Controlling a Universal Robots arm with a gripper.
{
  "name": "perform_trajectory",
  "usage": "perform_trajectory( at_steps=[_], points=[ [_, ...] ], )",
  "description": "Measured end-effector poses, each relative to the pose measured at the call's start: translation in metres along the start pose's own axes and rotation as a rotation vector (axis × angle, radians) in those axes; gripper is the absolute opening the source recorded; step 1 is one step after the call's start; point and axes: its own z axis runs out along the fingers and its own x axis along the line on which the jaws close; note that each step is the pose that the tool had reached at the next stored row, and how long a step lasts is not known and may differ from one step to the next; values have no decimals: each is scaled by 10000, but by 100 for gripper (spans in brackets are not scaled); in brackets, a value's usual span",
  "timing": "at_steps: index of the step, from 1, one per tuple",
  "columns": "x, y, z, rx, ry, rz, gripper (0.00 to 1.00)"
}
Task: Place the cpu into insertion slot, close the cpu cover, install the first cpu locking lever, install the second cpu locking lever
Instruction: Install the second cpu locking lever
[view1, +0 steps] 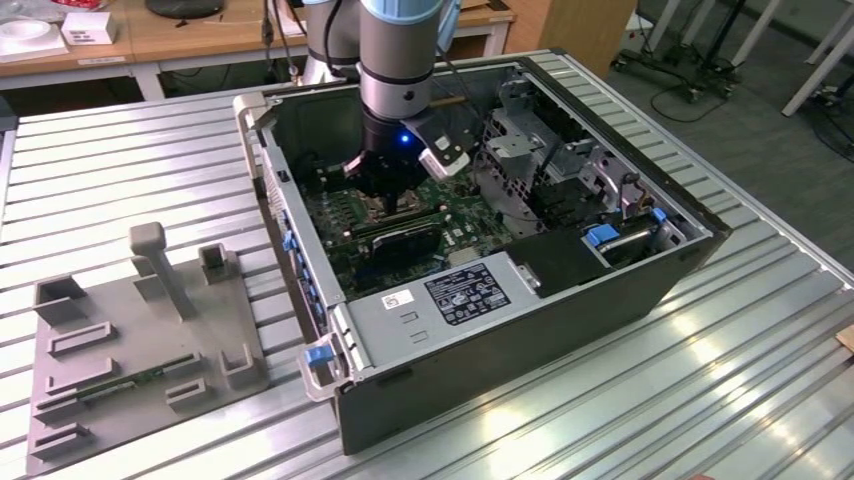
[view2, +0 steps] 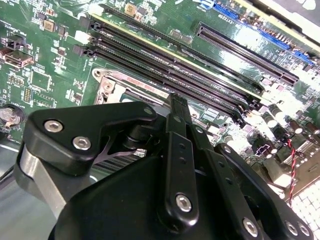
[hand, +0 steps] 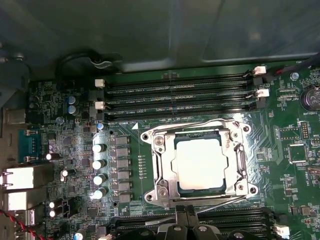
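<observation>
Reaching down into the open computer case (view1: 534, 330), the arm sets its gripper (view1: 390, 192) low over the green motherboard (hand: 60, 150), just beside the long black memory slots (hand: 175, 95). In the first wrist view the cpu (hand: 199, 163) lies flat in the insertion slot (hand: 181, 188), its pale silvery top showing through the cut-out of the cpu cover (hand: 235, 165), which lies closed down around it. A thin locking lever (hand: 175, 126) runs along the socket's edge nearest one bank of memory slots; another thin lever (hand: 220, 202) crosses the opposite edge at a slant, close to the gripper's black fingertips (hand: 186, 216). Whether either lever is hooked under its catch I cannot tell from this angle.

In the second wrist view the fingers (view2: 179, 112) appear pressed together into one narrow black blade, with nothing between them, their tip at the metal edge of the socket frame (view2: 112, 86). A grey fixture plate (view1: 134, 340) with upright holders sits on the slatted table (view1: 694, 400) to the exterior view's left of the case, well apart from the arm.
</observation>
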Motion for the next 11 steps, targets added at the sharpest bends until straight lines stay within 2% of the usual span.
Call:
perform_trajectory(
  at_steps=[11],
  points=[
    [21, -2, 9, -2, -2, 0, 11]
  ],
)
